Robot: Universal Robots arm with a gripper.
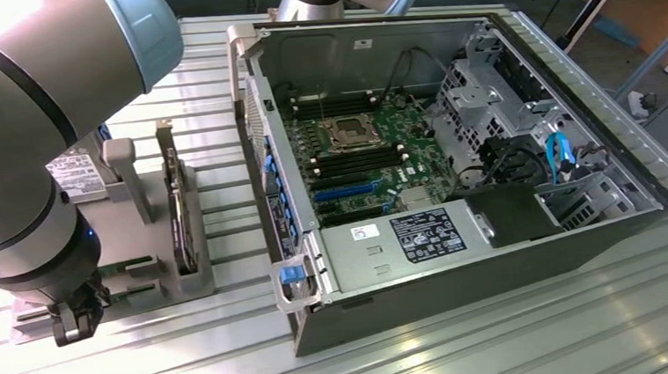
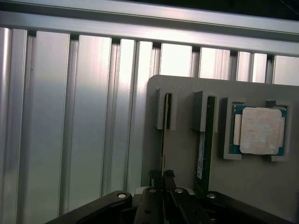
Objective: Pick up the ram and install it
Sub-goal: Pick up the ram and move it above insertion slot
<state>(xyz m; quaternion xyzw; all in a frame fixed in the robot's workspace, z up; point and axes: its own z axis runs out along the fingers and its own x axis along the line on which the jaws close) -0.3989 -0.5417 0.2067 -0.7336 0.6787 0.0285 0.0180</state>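
Currently, the wrist view shows the gripper (image 2: 162, 177) closed on the ram (image 2: 163, 137), edge-up in its grey holder (image 2: 182, 154) beside a second stick (image 2: 203, 121) and the processor chip (image 2: 261, 130); the exterior view adds the open computer case (image 1: 459, 288) at the gripper's 2 o'clock.

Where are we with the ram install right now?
Done: the claw is down at the grey holder and looks closed on one ram stick. In hand: that stick, not yet lifted, its far end sitting in the holder's slot. Left: the lift and the install into the motherboard in the open case. The second stick beside it is untouched.
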